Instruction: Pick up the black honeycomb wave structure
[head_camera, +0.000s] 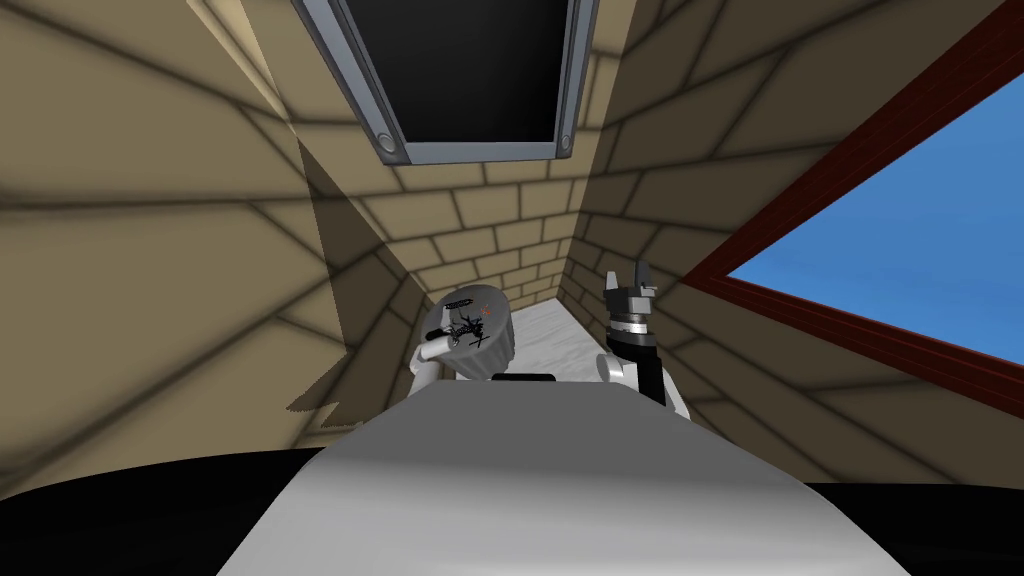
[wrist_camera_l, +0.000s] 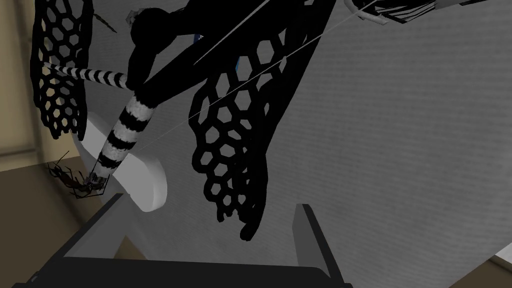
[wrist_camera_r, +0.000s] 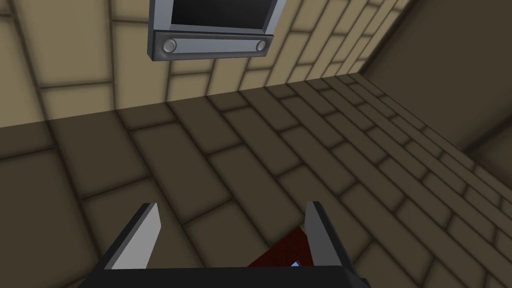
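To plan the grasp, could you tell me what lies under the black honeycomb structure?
Through the honeycomb structure, a grey surface shows; its solid black parts hide the rest.

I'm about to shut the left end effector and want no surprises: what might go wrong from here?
1. Just the narrow lower tip of the black honeycomb structure sits inside the open left end effector, so a grip may slip off.
2. The striped rod looks entangled with it; lifting may drag it along.
3. The small spider figure lies close by and may get knocked.
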